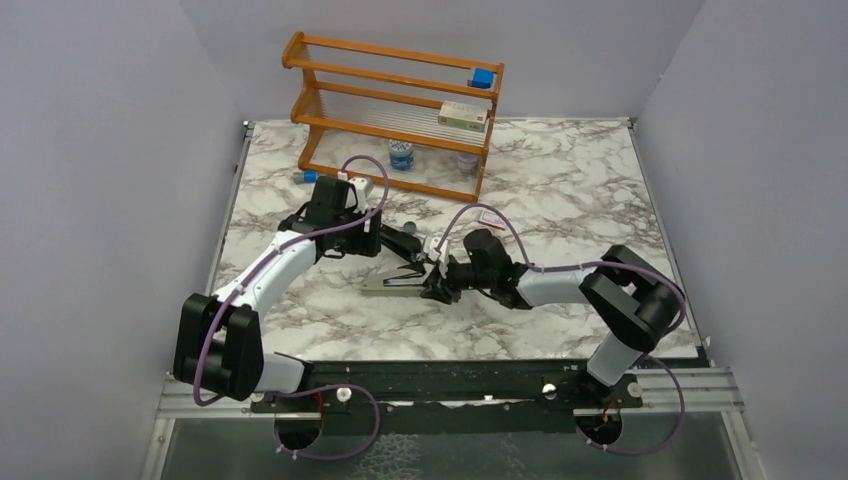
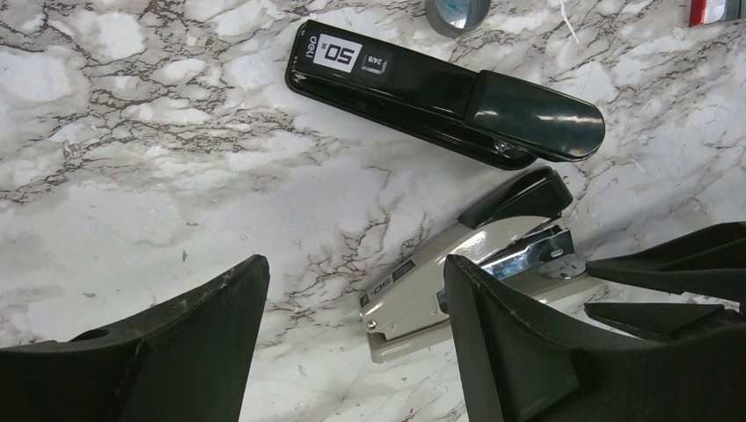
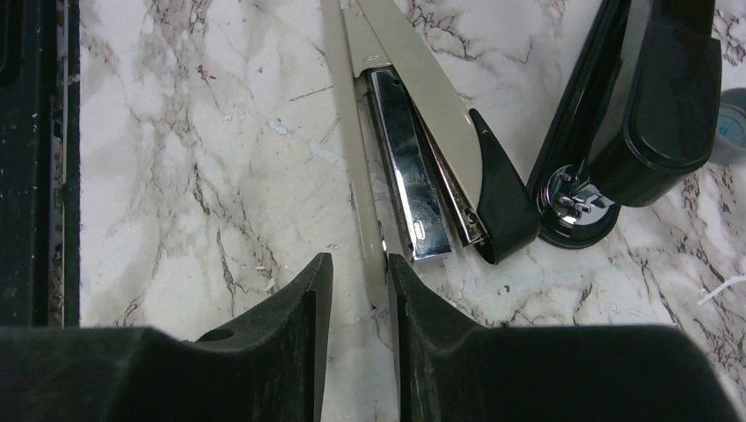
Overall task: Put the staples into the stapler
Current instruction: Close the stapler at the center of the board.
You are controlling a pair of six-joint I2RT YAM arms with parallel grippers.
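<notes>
A black stapler (image 2: 440, 92) with a white "50" label lies shut on the marble. Beside it lies a beige-grey stapler (image 2: 440, 277) with a black cap, hinged open so that its chrome channel (image 3: 409, 158) shows. My right gripper (image 3: 361, 259) is low at the tip of the beige base bar (image 3: 352, 132). Its fingers stand narrowly apart astride that tip; the bar lies against the right finger, with a gap on the left. My left gripper (image 2: 356, 264) hangs wide open above the beige stapler's hinge end, holding nothing. The staples are out of view.
A wooden rack (image 1: 395, 110) stands at the back with a blue block (image 1: 483, 77), a small box (image 1: 465, 115) and a bottle (image 1: 401, 153). A small red-and-white box (image 2: 717, 10) and a round grey thing (image 2: 457, 10) lie beyond the black stapler.
</notes>
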